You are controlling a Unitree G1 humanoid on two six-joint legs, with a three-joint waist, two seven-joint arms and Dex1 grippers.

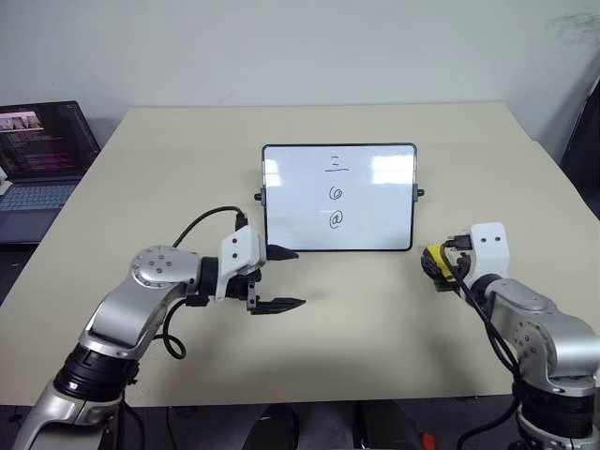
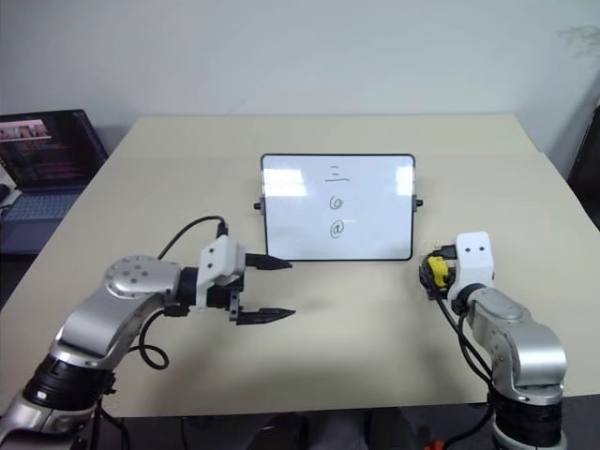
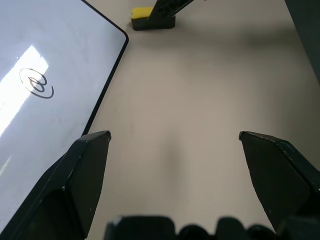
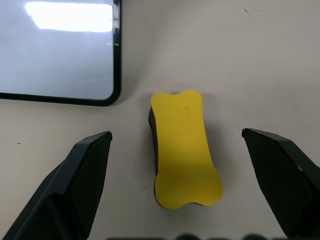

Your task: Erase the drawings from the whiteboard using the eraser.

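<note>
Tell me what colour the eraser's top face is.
Bright yellow, with a dark underside edge; the eraser shows best in the right wrist view, lying on the table beside the whiteboard.

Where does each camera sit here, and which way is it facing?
Left eye view: on the head, looking forward and down over the table at the whiteboard; both arms show.
Right eye view: beside it, same scene.
Left wrist view: on the left arm, looking along the open left hand past the whiteboard's corner.
Right wrist view: on the right arm, looking down between the open right hand at the eraser.
Shared: both wrist views catch eraser and whiteboard.
</note>
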